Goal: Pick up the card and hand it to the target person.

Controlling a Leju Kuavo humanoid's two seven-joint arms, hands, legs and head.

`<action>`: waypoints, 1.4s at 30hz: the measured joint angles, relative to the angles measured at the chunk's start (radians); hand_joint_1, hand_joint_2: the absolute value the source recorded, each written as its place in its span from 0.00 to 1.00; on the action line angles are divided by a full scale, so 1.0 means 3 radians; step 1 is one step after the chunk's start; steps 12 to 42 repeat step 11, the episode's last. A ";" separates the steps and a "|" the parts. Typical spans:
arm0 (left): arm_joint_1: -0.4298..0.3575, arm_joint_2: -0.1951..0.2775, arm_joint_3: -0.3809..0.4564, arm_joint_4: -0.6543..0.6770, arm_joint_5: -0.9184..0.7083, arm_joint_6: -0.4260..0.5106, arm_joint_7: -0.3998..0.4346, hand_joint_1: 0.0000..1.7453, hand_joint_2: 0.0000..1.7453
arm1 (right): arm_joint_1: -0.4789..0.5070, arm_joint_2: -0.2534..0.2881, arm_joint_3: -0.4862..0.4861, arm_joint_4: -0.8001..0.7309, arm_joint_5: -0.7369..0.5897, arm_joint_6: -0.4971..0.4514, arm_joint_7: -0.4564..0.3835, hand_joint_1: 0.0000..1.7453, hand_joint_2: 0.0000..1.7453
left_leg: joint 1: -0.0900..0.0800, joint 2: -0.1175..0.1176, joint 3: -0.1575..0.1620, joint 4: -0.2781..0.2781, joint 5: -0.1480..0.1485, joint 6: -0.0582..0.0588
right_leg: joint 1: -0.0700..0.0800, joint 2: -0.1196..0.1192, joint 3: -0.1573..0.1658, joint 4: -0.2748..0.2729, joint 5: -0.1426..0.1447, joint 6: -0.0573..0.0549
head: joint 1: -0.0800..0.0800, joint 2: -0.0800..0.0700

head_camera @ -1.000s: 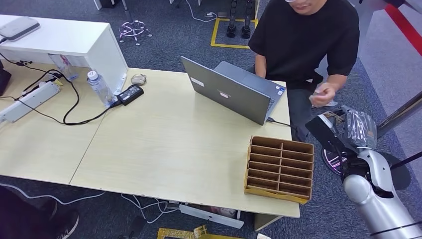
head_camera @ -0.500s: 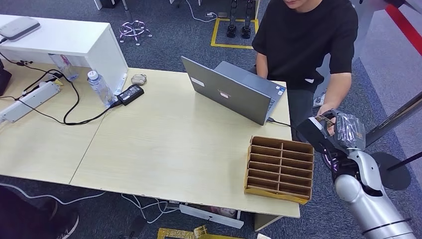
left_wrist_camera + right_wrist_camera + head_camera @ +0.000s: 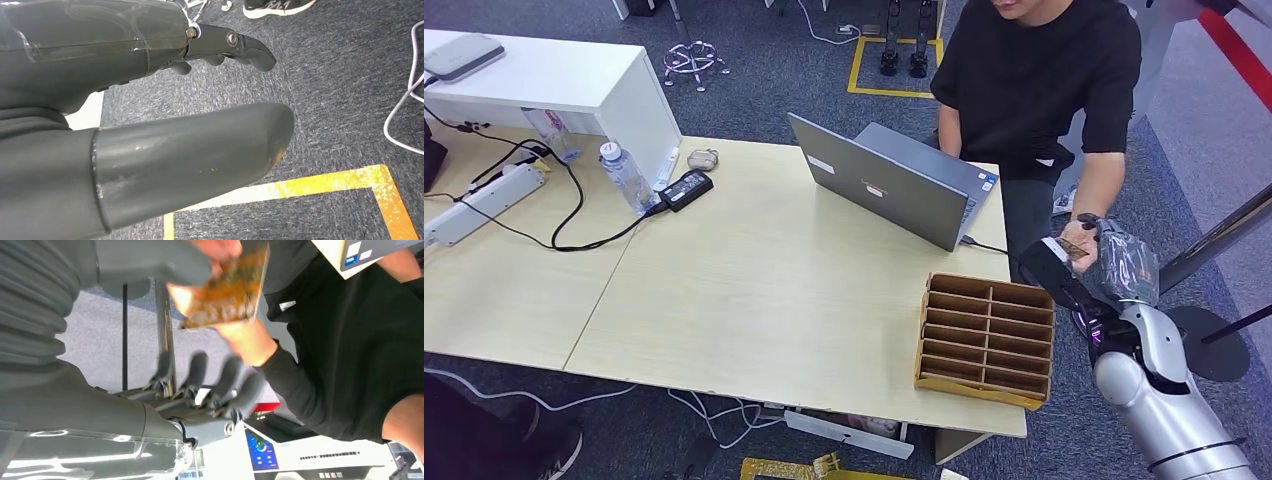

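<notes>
The card (image 3: 229, 296) is a small orange-brown picture card, blurred in the right wrist view. A person's hand (image 3: 245, 342) grips it between thumb and fingers. My right hand (image 3: 200, 390) lies beside it with fingers spread and a gap between them and the card; its thumb (image 3: 150, 260) is by the card's edge. From the head view, my right hand (image 3: 1079, 278) is raised past the table's right end, and the person's hand (image 3: 1079, 240) meets it there. The person (image 3: 1034, 80), in a black shirt, sits behind the laptop. My left hand (image 3: 150, 100) hangs over dark carpet, holding nothing.
On the wooden table (image 3: 754, 280) an open grey laptop (image 3: 894, 180) stands at the far right, and a brown cardboard divider tray (image 3: 986, 338) sits at the near right corner. A water bottle (image 3: 626, 178), power adapter (image 3: 686, 188) and power strip (image 3: 479, 205) lie at the left.
The person's arm came down from chest height and their hand closed on the card at my right hand. My right hand shifted slightly left and lower.
</notes>
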 joint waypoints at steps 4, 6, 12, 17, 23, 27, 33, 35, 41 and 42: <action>0.0000 0.0000 0.0000 0.0000 -0.0004 -0.0001 -0.0001 0.00 0.00 | 0.0005 0.0003 0.0008 0.0017 0.0076 -0.0171 -0.0012 0.00 1.00 | 0.0000 0.0000 0.0001 0.0000 0.0000 0.0000 | 0.0000 0.0000 0.0000 0.0000 0.0000 0.0000 | 0.0000 0.0000; 0.0001 0.0000 0.0000 0.0000 -0.0013 -0.0001 -0.0002 0.00 0.00 | 0.0025 0.0005 -0.0003 0.0009 0.0158 -0.0407 -0.0060 0.00 1.00 | 0.0000 0.0000 0.0001 0.0001 0.0000 0.0000 | 0.0000 0.0000 0.0000 0.0000 0.0000 0.0000 | 0.0000 0.0000; 0.0003 0.0000 0.0000 0.0000 -0.0041 -0.0007 0.0004 0.00 0.00 | 0.0226 0.0006 -0.0138 -0.0209 0.0353 -0.1019 -0.0167 0.00 1.00 | 0.0000 0.0000 0.0002 0.0001 0.0000 0.0000 | 0.0000 0.0000 0.0000 0.0000 0.0000 0.0000 | -0.0001 0.0000; 0.0003 0.0000 0.0000 0.0000 -0.0041 -0.0007 0.0004 0.00 0.00 | 0.0226 0.0006 -0.0138 -0.0209 0.0353 -0.1019 -0.0167 0.00 1.00 | 0.0000 0.0000 0.0002 0.0001 0.0000 0.0000 | 0.0000 0.0000 0.0000 0.0000 0.0000 0.0000 | -0.0001 0.0000; 0.0003 0.0000 0.0000 0.0000 -0.0041 -0.0007 0.0004 0.00 0.00 | 0.0226 0.0006 -0.0138 -0.0209 0.0353 -0.1019 -0.0167 0.00 1.00 | 0.0000 0.0000 0.0002 0.0001 0.0000 0.0000 | 0.0000 0.0000 0.0000 0.0000 0.0000 0.0000 | -0.0001 0.0000; 0.0003 0.0000 0.0000 0.0000 -0.0041 -0.0007 0.0004 0.00 0.00 | 0.0226 0.0006 -0.0138 -0.0209 0.0353 -0.1019 -0.0167 0.00 1.00 | 0.0000 0.0000 0.0002 0.0001 0.0000 0.0000 | 0.0000 0.0000 0.0000 0.0000 0.0000 0.0000 | -0.0001 0.0000; 0.0003 0.0000 0.0000 0.0000 -0.0041 -0.0007 0.0004 0.00 0.00 | 0.0226 0.0006 -0.0138 -0.0209 0.0353 -0.1019 -0.0167 0.00 1.00 | 0.0000 0.0000 0.0002 0.0001 0.0000 0.0000 | 0.0000 0.0000 0.0000 0.0000 0.0000 0.0000 | -0.0001 0.0000; 0.0003 0.0000 0.0000 0.0000 -0.0041 -0.0007 0.0004 0.00 0.00 | 0.0226 0.0006 -0.0138 -0.0209 0.0353 -0.1019 -0.0167 0.00 1.00 | 0.0000 0.0000 0.0002 0.0001 0.0000 0.0000 | 0.0000 0.0000 0.0000 0.0000 0.0000 0.0000 | -0.0001 0.0000; 0.0003 0.0000 0.0000 0.0000 -0.0041 -0.0007 0.0004 0.00 0.00 | 0.0226 0.0006 -0.0138 -0.0209 0.0353 -0.1019 -0.0167 0.00 1.00 | 0.0000 0.0000 0.0002 0.0001 0.0000 0.0000 | 0.0000 0.0000 0.0000 0.0000 0.0000 0.0000 | -0.0001 0.0000; 0.0003 0.0000 0.0000 0.0000 -0.0041 -0.0007 0.0004 0.00 0.00 | 0.0226 0.0006 -0.0138 -0.0209 0.0353 -0.1019 -0.0167 0.00 1.00 | 0.0000 0.0000 0.0002 0.0001 0.0000 0.0000 | 0.0000 0.0000 0.0000 0.0000 0.0000 0.0000 | -0.0001 0.0000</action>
